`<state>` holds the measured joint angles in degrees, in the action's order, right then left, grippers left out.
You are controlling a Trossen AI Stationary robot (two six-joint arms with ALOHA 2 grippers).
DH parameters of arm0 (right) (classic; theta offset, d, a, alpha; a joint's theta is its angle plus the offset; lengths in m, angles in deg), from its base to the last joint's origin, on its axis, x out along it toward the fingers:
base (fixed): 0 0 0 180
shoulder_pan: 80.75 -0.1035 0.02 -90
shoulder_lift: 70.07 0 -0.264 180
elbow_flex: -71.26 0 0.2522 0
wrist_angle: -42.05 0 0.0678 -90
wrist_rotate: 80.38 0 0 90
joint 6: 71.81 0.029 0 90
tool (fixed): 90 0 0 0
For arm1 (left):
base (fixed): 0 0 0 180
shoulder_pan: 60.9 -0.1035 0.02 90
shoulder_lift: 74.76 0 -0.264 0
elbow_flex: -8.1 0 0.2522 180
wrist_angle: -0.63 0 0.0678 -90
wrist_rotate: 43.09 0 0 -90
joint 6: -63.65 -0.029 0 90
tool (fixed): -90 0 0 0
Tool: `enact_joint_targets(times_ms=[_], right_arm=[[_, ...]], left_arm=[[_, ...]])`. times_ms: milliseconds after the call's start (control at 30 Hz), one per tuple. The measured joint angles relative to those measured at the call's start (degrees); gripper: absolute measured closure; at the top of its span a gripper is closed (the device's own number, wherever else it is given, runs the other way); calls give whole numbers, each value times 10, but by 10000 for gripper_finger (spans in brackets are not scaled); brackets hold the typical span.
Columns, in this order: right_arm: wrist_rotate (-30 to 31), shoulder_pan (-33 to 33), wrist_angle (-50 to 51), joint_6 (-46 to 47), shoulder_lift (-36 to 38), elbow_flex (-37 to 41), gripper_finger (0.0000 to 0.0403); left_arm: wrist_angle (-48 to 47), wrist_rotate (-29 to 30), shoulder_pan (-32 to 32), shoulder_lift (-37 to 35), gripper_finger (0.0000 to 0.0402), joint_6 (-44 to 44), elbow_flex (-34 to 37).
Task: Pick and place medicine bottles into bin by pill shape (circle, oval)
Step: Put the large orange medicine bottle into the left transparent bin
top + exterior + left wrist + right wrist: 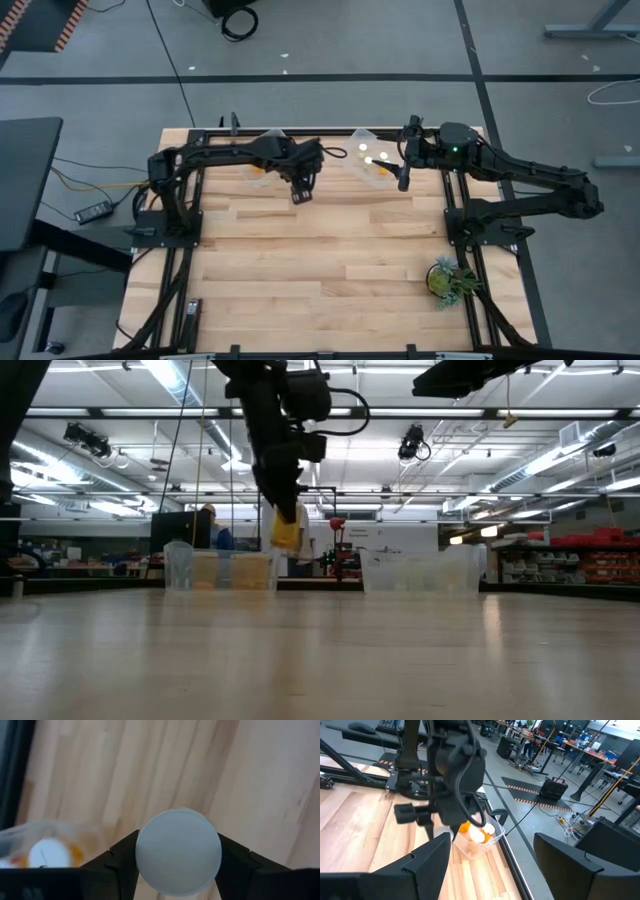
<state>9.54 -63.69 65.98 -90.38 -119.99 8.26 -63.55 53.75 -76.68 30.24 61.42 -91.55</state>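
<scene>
A bottle [178, 852] is pinched by its white cap between the fingers of the left gripper [301, 192] and is held in the air above the worktop, near its far edge and just beside the left bin [220, 570]; in the low view the amber body [286, 528] hangs below the fingers, clear of the wood. The left bin, at the far edge, already holds at least one bottle [49, 854], and white caps [375, 156] show in the right bin [424, 571] as well. The right gripper [404, 178] is held spread and empty near the right bin. The step in hand is judged to be the carry to a bin. It is best done if the bottle is kept high enough to pass the bin's wall, is brought over the open middle and not the rim, and is released only once it is low and steady, so that it is not bounced out. The pill shape cannot be told here, so the right bin for it cannot be named.
</scene>
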Motion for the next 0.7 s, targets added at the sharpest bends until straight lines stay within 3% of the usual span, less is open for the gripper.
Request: enact_joint_targets(times_ms=[233, 433, 700], right_arm=[[0, 0, 0, 2, 0, 0, 109], [0, 0, 2, 3, 0, 0, 109], [0, 0, 3, 0, 0, 0, 109]], left_arm=[[-51, 52, -4, -28, 189, 13, 0], [-69, 56, -20, -28, 194, 15, 5], [-18, 56, -48, -102, 194, 29, 142]])
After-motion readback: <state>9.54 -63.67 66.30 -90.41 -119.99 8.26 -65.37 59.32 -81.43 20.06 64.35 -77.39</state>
